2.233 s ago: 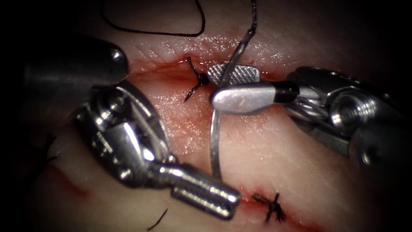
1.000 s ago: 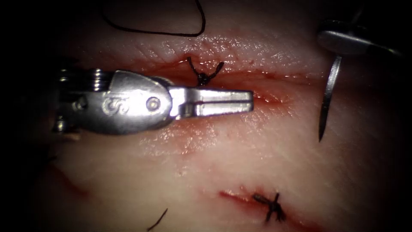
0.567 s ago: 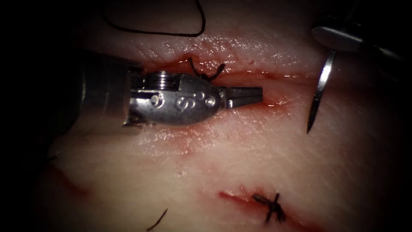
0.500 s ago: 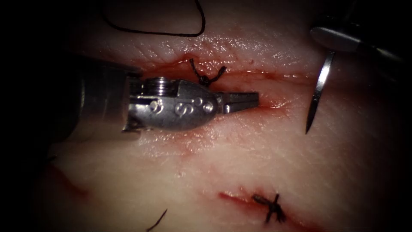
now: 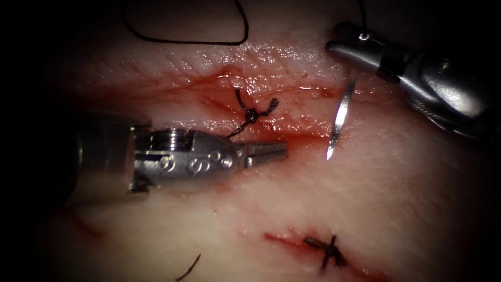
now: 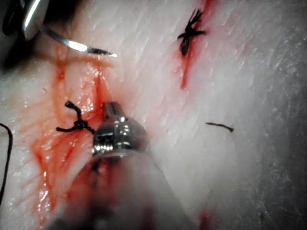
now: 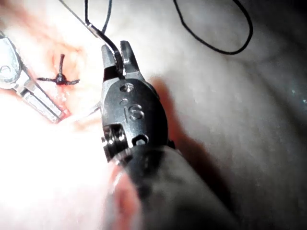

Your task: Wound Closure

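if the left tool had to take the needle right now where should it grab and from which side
On the bare mid-shaft of the needle, coming from the endoscope view's left. The right tool already holds the thread end of its curve, and the sharp tip hangs free above the tissue, not in it. The left tool lies shut and empty just left of it, pointing that way.

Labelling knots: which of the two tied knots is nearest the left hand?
The knot on the upper cut, just above the left hand. One thread tail reaches down to that tool. The other knot sits lower right, well clear.
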Controlling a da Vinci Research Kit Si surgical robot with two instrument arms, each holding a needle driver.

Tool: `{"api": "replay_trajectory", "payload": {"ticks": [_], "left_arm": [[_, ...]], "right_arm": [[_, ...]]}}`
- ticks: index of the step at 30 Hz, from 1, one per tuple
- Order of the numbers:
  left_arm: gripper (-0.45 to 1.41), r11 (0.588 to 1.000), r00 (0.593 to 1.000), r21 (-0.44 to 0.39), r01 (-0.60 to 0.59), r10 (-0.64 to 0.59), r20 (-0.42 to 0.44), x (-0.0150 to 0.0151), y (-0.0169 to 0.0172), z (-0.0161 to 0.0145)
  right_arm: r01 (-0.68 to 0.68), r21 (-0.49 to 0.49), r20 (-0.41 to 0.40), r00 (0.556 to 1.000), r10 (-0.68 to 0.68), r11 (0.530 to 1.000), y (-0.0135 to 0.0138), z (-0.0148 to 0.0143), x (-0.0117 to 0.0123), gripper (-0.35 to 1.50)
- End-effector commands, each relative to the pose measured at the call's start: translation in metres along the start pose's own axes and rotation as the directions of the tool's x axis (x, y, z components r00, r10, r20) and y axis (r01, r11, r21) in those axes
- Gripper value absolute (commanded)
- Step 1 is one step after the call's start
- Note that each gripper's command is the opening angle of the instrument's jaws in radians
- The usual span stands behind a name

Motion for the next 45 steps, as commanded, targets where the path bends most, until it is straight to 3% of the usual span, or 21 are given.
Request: {"api": "replay_trajectory", "payload": {"ticks": [1, 8, 33, 45], "left_arm": [[-0.45, 1.000, 1.000, -0.003, 0.003, -0.003, -0.002, -0.0002, 0.0001, 0.0010], [-0.45, 0.999, 0.999, -0.033, 0.032, -0.032, 0.016, -0.0020, 0.0010, 0.0021], [-0.45, 0.993, 0.999, -0.101, 0.054, -0.053, 0.009, -0.0002, 0.0023, 0.0006], [-0.45, 0.994, 0.998, -0.089, 0.061, -0.063, -0.025, 0.0001, 0.0015, -0.0002]], "right_arm": [[0.031, 0.006, -0.010, 0.999, -0.031, 0.999, 0.0001, 0.0013, -0.0002, -0.35], [0.210, 0.025, -0.068, 0.976, -0.208, 0.977, -0.0005, 0.0030, -0.0007, -0.35], [0.333, -0.015, -0.081, 0.939, -0.333, 0.943, -0.0006, 0.0053, -0.0028, -0.35], [0.380, -0.006, -0.086, 0.921, -0.379, 0.925, -0.0036, 0.0046, -0.0050, -0.35]]}}
